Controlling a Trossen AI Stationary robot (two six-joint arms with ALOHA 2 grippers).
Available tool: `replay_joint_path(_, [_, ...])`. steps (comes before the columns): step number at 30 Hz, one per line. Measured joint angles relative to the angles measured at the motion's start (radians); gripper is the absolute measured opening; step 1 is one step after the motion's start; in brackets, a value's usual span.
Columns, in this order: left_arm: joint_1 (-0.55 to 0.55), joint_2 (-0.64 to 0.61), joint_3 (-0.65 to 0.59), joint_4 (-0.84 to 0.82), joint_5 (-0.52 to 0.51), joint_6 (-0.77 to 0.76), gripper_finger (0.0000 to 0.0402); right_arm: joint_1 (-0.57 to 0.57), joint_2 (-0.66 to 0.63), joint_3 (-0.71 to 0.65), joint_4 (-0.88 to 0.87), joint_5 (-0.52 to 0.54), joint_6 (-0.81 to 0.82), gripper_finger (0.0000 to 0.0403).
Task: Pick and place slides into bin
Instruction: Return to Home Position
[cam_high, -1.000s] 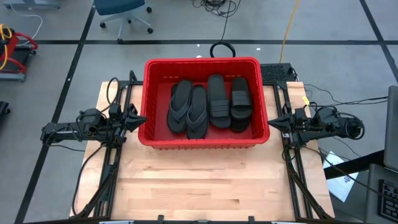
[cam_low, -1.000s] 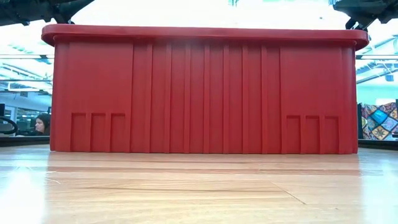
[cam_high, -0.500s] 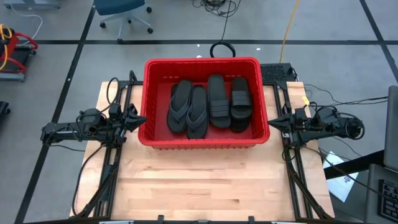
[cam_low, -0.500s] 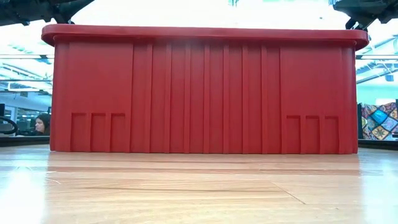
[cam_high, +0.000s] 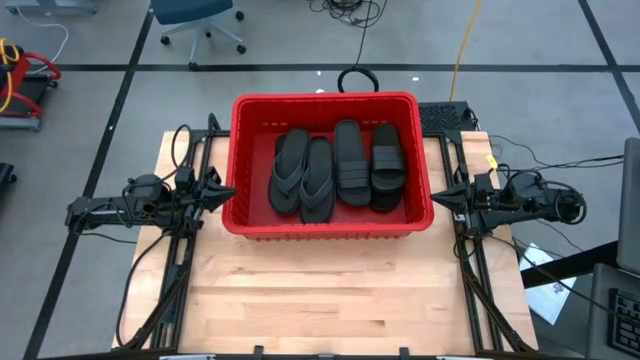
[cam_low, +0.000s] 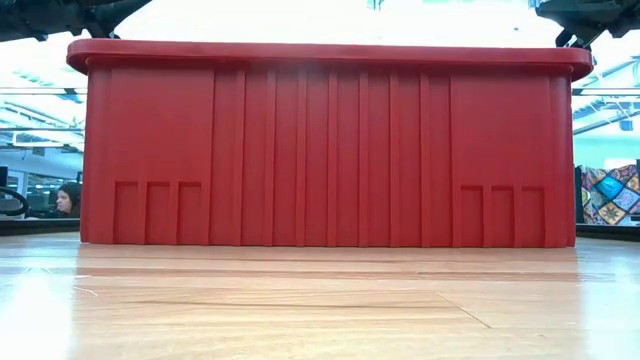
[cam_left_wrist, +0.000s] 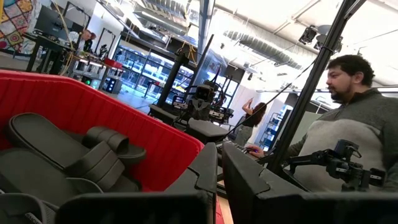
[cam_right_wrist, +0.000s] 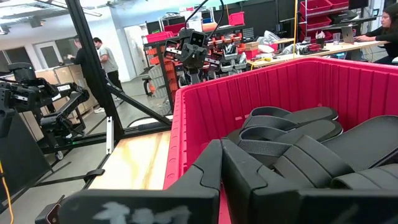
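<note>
Bin: red (cam_high: 326, 101), on the far middle of the worktop (cam_high: 330, 290), between the two arms. In the low view its ribbed front wall (cam_low: 320, 150) spans most of the width and stands flat on the wood.
Slides: every one in view lies inside the bin, laid lengthwise from front wall to far wall.
Flip-flops: two (cam_high: 291, 170) side by side in the bin's left half, straps up, touching along their long edges. The right one sits a little nearer the front wall.
Band slides: two in the right half. One (cam_high: 350, 160) is just beside the flip-flops. The other (cam_high: 387, 152) is by the right wall, resting on more black rubber that shows at its near end. How many lie underneath cannot be told.
Left arm: (cam_high: 140, 205) held at about rim height at the worktop's left edge, pointing at the bin.
Left jaws: just outside the bin's left wall, drawn together to a thin slit, holding nothing. The left wrist view looks over the rim at a band slide (cam_left_wrist: 106, 149).
Right arm: (cam_high: 515, 200) held at about rim height at the right edge, facing the bin.
Right jaws: just outside the right wall, likewise drawn together and holding nothing, with stacked slides (cam_right_wrist: 292, 134) seen past the rim.
Person: one in a grey top (cam_left_wrist: 348, 143) beyond the worktop.
</note>
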Motion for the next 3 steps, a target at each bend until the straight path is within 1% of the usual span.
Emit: replay_joint_path(3, [0.0, 0.0, 0.0, 0.0, 0.0, 0.0, 0.0021, 0.0, 0.0, 0.0, 0.0, 0.0, 0.0, 0.0])
